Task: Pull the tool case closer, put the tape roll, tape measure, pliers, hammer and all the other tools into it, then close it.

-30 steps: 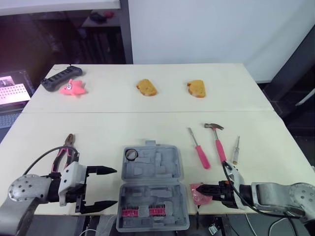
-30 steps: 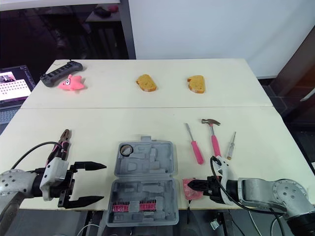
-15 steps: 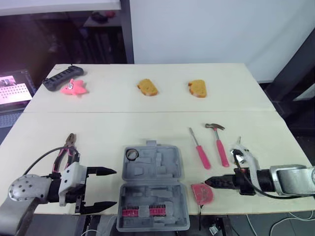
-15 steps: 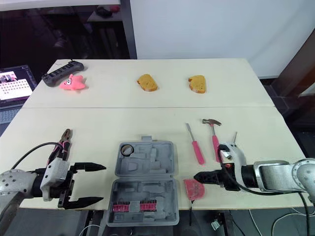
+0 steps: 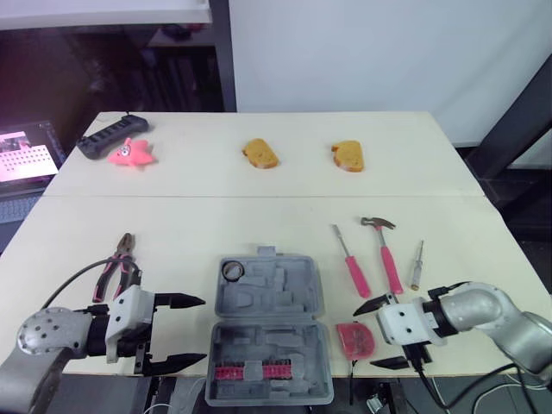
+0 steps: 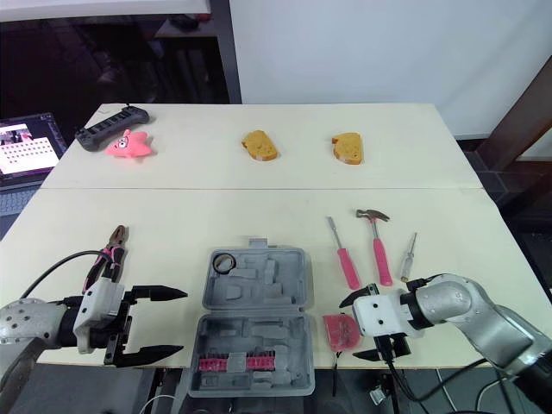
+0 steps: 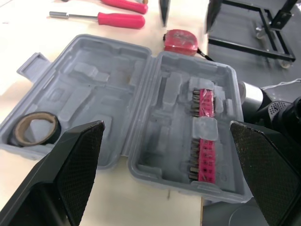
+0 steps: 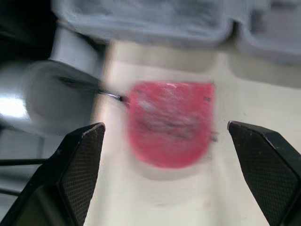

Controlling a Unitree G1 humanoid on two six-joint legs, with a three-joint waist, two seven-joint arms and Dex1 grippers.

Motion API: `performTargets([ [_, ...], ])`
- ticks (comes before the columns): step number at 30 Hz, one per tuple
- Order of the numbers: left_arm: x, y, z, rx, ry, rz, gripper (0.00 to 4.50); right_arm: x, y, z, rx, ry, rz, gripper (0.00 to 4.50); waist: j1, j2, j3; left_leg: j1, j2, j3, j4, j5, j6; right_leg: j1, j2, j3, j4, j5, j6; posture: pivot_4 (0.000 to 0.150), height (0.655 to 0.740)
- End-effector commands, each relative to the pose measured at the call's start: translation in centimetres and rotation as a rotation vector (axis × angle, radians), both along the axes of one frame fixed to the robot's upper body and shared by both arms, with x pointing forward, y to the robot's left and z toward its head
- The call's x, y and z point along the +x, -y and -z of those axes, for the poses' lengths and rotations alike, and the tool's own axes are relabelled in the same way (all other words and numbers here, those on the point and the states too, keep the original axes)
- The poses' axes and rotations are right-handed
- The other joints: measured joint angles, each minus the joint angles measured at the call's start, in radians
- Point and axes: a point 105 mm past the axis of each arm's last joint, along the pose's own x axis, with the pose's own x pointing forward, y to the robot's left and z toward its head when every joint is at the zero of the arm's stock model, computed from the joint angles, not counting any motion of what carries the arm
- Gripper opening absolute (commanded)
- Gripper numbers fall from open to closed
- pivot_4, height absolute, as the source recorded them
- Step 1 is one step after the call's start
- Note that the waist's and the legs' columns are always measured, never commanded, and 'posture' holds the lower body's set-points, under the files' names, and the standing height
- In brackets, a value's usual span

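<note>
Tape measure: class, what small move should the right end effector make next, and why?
Probably ease the right end effector forward until its jaws straddle the red tape measure, then shut. The end effector is open and aimed straight at the tape measure, which lies ungripped on the table just beside the open tool case.

A robotics lab or test room. A broad pale desk point(image 5: 216, 216), seamed across its middle, stands before a plain white wall point(image 5: 345, 52) at upper right. A lit laptop screen point(image 5: 21, 151) glows at the left edge. Two bread slices point(image 5: 259, 153) and a pink toy point(image 5: 129, 153) lie as props along the upper part of the frame.
</note>
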Motion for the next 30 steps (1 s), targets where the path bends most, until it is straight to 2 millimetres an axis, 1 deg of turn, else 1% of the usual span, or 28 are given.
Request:
performTargets([
  [1, -0.4, -0.2, -0.6, 0.009, 0.041, -0.009, 4.50, 0.2, 0.0, 0.2, -0.015, 0.014, -0.017, 4.44, 0.001, 0.000, 0.000, 0.000, 0.000, 0.000, 0.000, 0.000, 0.000, 0.000, 0.000, 0.000, 0.000, 0.000, 0.000, 0.150, 0.7400],
  [5, -0.5, -0.4, -0.6, 0.011, 0.042, -0.020, 4.50, -0.2, 0.2, 1.0, -0.034, -0.022, -0.012, 4.44, 0.003, 0.000, 0.000, 0.002, 0.000, 0.000, 0.001, 0.000, 0.000, 0.003, 0.000, 0.000, 0.000, -0.001, -0.002, 0.150, 0.7400],
  [8, -0.6, -0.4, -0.7, 0.012, 0.042, -0.023, 4.50, -0.3, 0.1, 1.4, -0.034, -0.032, -0.001, 4.44, 0.001, 0.000, 0.000, 0.011, 0.000, 0.000, 0.000, -0.001, 0.001, 0.012, 0.000, 0.000, -0.001, -0.003, -0.003, 0.150, 0.7400],
  [15, -0.8, -0.3, -0.8, 0.012, 0.043, -0.028, 4.50, 0.1, -0.2, 1.9, -0.021, -0.041, 0.029, 4.44, 0.000, 0.000, 0.000, 0.011, 0.000, 0.000, 0.000, -0.001, 0.001, 0.012, 0.000, 0.000, -0.001, -0.003, -0.003, 0.150, 0.7400],
  [17, -0.6, -0.1, -1.0, 0.012, 0.045, -0.026, 4.50, 0.0, -0.2, 2.0, -0.017, -0.045, 0.026, 3.89, 0.001, 0.000, 0.000, 0.011, 0.000, 0.000, 0.000, -0.001, 0.001, 0.012, 0.000, 0.000, -0.001, -0.003, -0.003, 0.150, 0.7400],
  [18, -0.5, -0.1, -1.1, 0.012, 0.046, -0.026, 4.50, 0.0, -0.3, 2.0, -0.016, -0.045, 0.025, 3.54, 0.001, 0.000, 0.000, 0.011, 0.000, 0.000, 0.000, -0.001, 0.001, 0.012, 0.000, 0.000, -0.001, -0.003, -0.003, 0.150, 0.7400],
  [19, -0.5, 0.0, -1.2, 0.012, 0.046, -0.025, 4.50, 0.0, -0.3, 2.0, -0.015, -0.046, 0.024, 3.07, 0.002, 0.000, 0.000, 0.011, 0.000, 0.000, 0.000, -0.001, 0.001, 0.012, 0.000, 0.000, -0.001, -0.003, -0.003, 0.150, 0.7400],
  [20, -0.4, 0.0, -1.2, 0.012, 0.047, -0.025, 4.50, -0.1, -0.3, 2.0, -0.014, -0.047, 0.023, 2.91, 0.002, 0.000, 0.000, 0.011, 0.000, 0.000, 0.000, -0.001, 0.001, 0.012, 0.000, 0.000, -0.001, -0.003, -0.003, 0.150, 0.7400],
  [22, -0.3, 0.0, -1.3, 0.013, 0.046, -0.025, 4.50, 0.0, -0.6, 1.8, -0.002, -0.040, 0.027, 2.91, 0.001, 0.000, 0.000, 0.011, 0.000, 0.000, 0.000, -0.001, 0.001, 0.012, 0.000, 0.000, -0.001, -0.003, -0.003, 0.150, 0.7400],
  [25, -0.2, 0.1, -1.3, 0.015, 0.046, -0.024, 4.50, 0.0, -0.8, 1.3, 0.006, -0.033, 0.018, 2.91, 0.001, 0.000, 0.000, 0.011, 0.000, 0.000, 0.000, -0.001, 0.001, 0.012, 0.000, 0.000, -0.001, -0.003, -0.003, 0.150, 0.7400],
  [26, -0.2, 0.1, -1.3, 0.016, 0.047, -0.024, 4.50, 0.0, -1.1, 0.6, 0.022, -0.029, 0.018, 2.91, 0.001, 0.000, 0.000, 0.011, 0.000, 0.000, 0.000, -0.001, 0.001, 0.012, 0.000, 0.000, -0.001, -0.003, -0.003, 0.150, 0.7400],
  [27, -0.2, 0.1, -1.3, 0.017, 0.046, -0.023, 4.50, 0.1, -1.4, -0.1, 0.035, -0.023, 0.014, 2.91, 0.000, 0.000, 0.000, 0.011, 0.000, 0.000, 0.000, -0.001, 0.001, 0.012, 0.000, 0.000, -0.001, -0.003, -0.003, 0.150, 0.7400],
  [29, -0.1, 0.1, -1.3, 0.020, 0.047, -0.023, 4.50, 0.6, -2.6, -2.8, 0.080, -0.012, 0.022, 2.91, -0.001, 0.000, 0.001, 0.011, 0.000, -0.001, 0.000, -0.001, 0.001, 0.012, 0.000, 0.000, -0.001, -0.003, -0.002, 0.150, 0.7400],
  [30, -0.1, 0.1, -1.3, 0.020, 0.047, -0.023, 4.50, 0.7, -3.0, -3.8, 0.095, -0.015, 0.027, 2.91, -0.002, 0.001, 0.001, 0.011, 0.000, -0.001, 0.000, -0.001, 0.001, 0.012, 0.000, 0.000, 0.000, -0.002, -0.002, 0.150, 0.7400],
])
